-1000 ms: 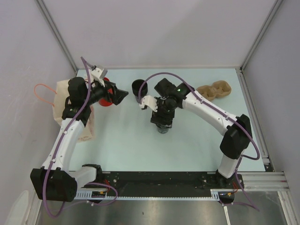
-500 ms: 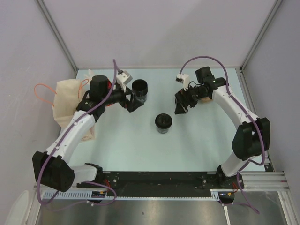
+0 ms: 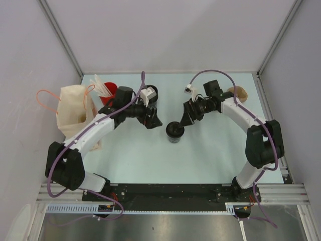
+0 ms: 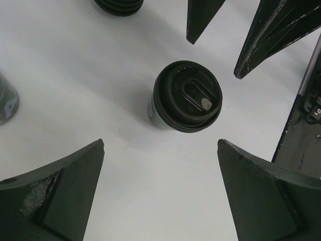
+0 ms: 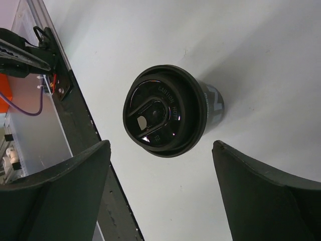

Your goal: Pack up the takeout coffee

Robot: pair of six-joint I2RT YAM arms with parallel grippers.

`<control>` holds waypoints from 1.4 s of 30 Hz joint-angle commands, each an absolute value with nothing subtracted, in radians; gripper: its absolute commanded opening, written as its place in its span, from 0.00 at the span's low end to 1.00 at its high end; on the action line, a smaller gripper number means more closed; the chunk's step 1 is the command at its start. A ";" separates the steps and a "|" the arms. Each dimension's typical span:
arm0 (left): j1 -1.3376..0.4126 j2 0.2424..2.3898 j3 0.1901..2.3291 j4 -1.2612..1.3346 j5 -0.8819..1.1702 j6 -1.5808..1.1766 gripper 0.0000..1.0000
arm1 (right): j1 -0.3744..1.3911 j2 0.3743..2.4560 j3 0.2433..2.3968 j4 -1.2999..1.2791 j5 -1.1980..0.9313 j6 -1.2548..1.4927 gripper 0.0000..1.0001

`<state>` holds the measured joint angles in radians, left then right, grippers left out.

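Note:
A black cup stands at the back, mostly hidden behind my left wrist. The takeout coffee, a squatter black lidded cup (image 3: 174,131), stands mid-table; its lid reads CAUTION HOT in the right wrist view (image 5: 163,110), and it also shows in the left wrist view (image 4: 187,96). My left gripper (image 3: 154,120) (image 4: 160,145) is open and empty just left of the lidded cup. My right gripper (image 3: 184,119) (image 5: 161,148) is open and empty just to its right. Neither touches it.
A red cup with white sticks (image 3: 108,92) stands at the back left beside a cream bag (image 3: 72,113). A brown cardboard carrier (image 3: 239,92) lies at the back right behind my right arm. A grey cup wall (image 4: 6,100) shows at the left wrist view's left edge.
My left arm swung right from the red cup to beside the lidded cup. My right arm left the lidded cup, swung back right, then came back next to it.

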<state>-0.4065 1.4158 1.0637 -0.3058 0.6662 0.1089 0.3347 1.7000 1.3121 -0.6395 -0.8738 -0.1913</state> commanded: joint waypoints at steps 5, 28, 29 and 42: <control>-0.420 1.396 1.037 -0.238 0.712 0.083 0.99 | 0.353 1.732 1.279 -0.532 -0.885 -0.123 0.84; -0.471 1.522 1.026 -0.196 0.722 0.037 0.99 | 0.394 1.792 1.275 -0.514 -0.842 -0.118 0.72; -0.471 1.529 1.028 -0.196 0.724 0.029 0.99 | 0.399 1.793 1.275 -0.514 -0.836 -0.120 0.72; -0.485 1.624 1.068 -0.201 0.766 0.006 1.00 | 0.419 1.804 1.275 -0.522 -0.828 -0.132 0.64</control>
<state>-0.4713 1.6043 1.0229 -0.2291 0.7330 0.0174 0.4129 1.7916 1.2736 -0.5404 -0.8345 -0.1246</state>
